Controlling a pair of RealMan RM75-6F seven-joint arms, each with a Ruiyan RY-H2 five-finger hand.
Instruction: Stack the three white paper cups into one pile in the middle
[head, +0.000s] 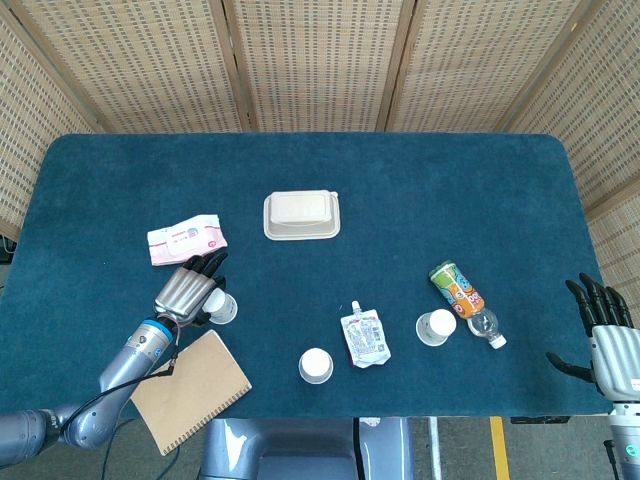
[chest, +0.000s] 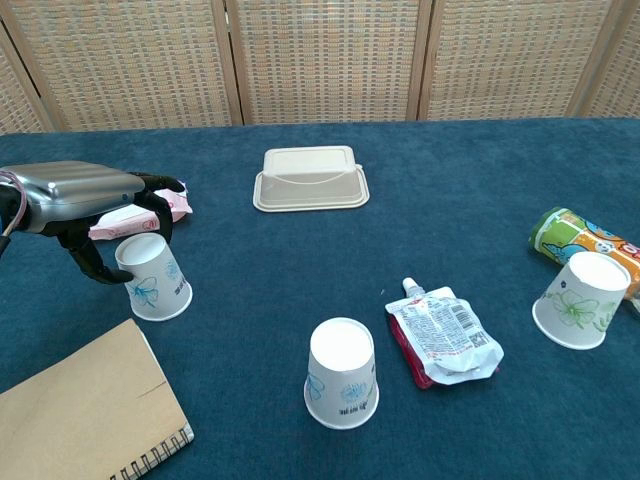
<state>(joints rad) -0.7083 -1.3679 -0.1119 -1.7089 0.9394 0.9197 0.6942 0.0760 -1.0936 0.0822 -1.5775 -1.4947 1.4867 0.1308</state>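
Blue felt table (head: 120, 180), wicker screens behind. Left hand (head: 190, 290) spread over left cup (chest: 152, 277), fingers around its top, grip unclear. Middle cup (chest: 341, 373) and right cup (chest: 579, 299) well apart to its right. Right hand (head: 603, 335) spread, empty, at table edge.

text — none legible | pouch (chest: 443, 343) print — too small

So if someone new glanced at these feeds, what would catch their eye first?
Probably the left hand at the table's left, fingers curled around the top of the left paper cup. Then the other two upside-down paper cups: the middle cup near the front edge and the right cup beside the lying colourful bottle.
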